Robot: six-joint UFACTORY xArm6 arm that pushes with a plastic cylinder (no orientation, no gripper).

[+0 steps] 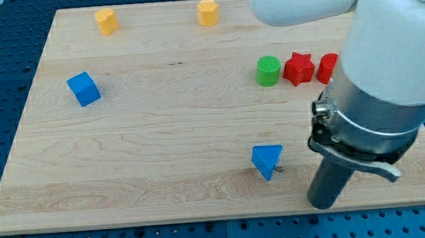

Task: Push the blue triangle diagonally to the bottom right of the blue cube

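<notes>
The blue triangle (266, 160) lies low on the wooden board, right of the middle. The blue cube (84, 89) sits far off at the view's left, higher up. My tip (279, 170) shows as a thick dark end just above the board, to the right of the triangle. The rest of the rod is in plain view below the arm's big body (369, 108), which fills the view's right side.
Two yellow blocks (106, 21) (207, 13) stand near the board's top edge. A green cylinder (268, 71), a red star (298, 68) and a red block (328, 67), partly hidden by the arm, form a row at the right. The board's bottom edge (204, 218) is close below the triangle.
</notes>
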